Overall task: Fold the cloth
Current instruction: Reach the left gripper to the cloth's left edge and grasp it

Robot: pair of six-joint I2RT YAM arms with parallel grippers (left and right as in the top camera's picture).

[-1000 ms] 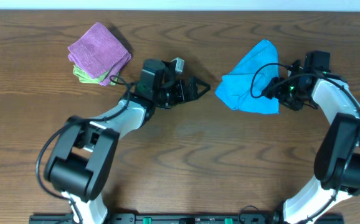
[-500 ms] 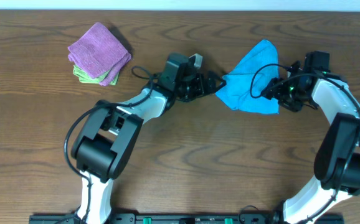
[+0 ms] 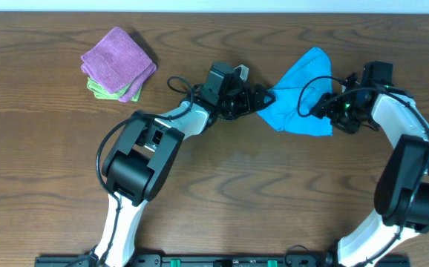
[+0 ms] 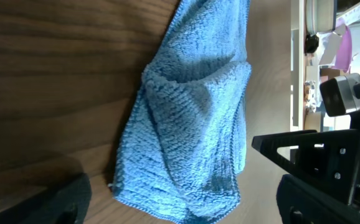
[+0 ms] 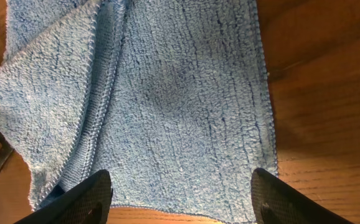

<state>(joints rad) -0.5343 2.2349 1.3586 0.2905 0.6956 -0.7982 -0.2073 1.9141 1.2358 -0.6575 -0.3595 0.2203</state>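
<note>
obstacles: left tool [image 3: 263, 98] and right tool [image 3: 321, 108] flank cloth [image 3: 297, 80] | passage: bare table [image 3: 274, 182] in front

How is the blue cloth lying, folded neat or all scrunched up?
Scrunched up: the cloth lies in a lopsided heap, with loose flaps overlapping and edges not lined up.

Robotics lab workstation: wood-grain table [image 3: 237, 194] with black mounting rail [image 3: 222, 261] along its edge; equipment clutter [image 4: 341, 59] far beyond the fingers of the left gripper [image 3: 262, 96]
</note>
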